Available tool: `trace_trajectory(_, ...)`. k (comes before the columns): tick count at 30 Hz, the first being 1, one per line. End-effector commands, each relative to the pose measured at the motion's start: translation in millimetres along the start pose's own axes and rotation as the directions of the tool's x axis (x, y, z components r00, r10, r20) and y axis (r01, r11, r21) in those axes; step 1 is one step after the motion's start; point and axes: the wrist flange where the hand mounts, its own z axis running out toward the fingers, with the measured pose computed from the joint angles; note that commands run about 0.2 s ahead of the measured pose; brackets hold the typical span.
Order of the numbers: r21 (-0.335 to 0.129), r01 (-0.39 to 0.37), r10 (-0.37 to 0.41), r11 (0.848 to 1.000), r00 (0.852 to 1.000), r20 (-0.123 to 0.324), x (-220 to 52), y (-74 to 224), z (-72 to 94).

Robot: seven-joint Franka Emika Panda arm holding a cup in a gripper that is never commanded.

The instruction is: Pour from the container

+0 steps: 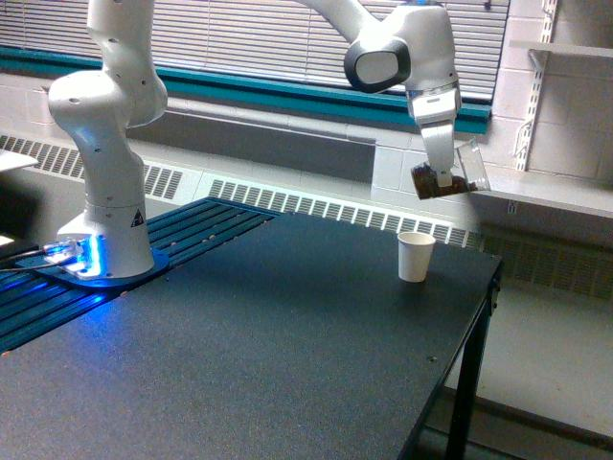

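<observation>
The container (452, 176), a small clear plastic cup with brown pieces massed at one end, hangs in the upper right of the frame, tipped well over on its side. It sits above and slightly to the exterior view's right of the white paper cup (415, 256), which stands upright on the dark table (287, 364) near the far right edge. The main risk appears to be a miss: the brown pieces look bunched toward the lowered end, and if that end is not squarely over the paper cup's mouth, they could fall past its rim onto the table or roll off the nearby edge. A sudden release of the whole clump could also knock the light paper cup over. The gripper (442, 175) is clenched on the container, fingers pinching its side; the exact finger gap is too small to judge.
</observation>
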Motion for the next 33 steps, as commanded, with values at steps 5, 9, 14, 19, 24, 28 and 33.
trace_trajectory(5,0.015,0.059,-0.059,0.998,0.998,-0.008,-19.5,-16.8,4.4)
trace_trajectory(9,0.014,0.079,-0.079,0.997,0.996,-0.03,-20.0,-16.6,5.0)
trace_trajectory(14,0.017,0.095,-0.094,0.995,0.995,-0.046,-27.3,-20.0,7.8)
trace_trajectory(19,0.02,0.135,-0.134,0.991,0.99,-0.043,-43.1,-22.0,13.4)
trace_trajectory(24,0.017,0.173,-0.172,0.985,0.984,-0.035,-63.2,-21.1,19.5)
trace_trajectory(28,0.006,0.209,-0.209,0.978,0.978,-0.019,-80.7,-17.4,25.2)
trace_trajectory(33,-0.01,0.256,-0.256,0.967,0.967,-0.007,-97.7,-11.3,29.7)
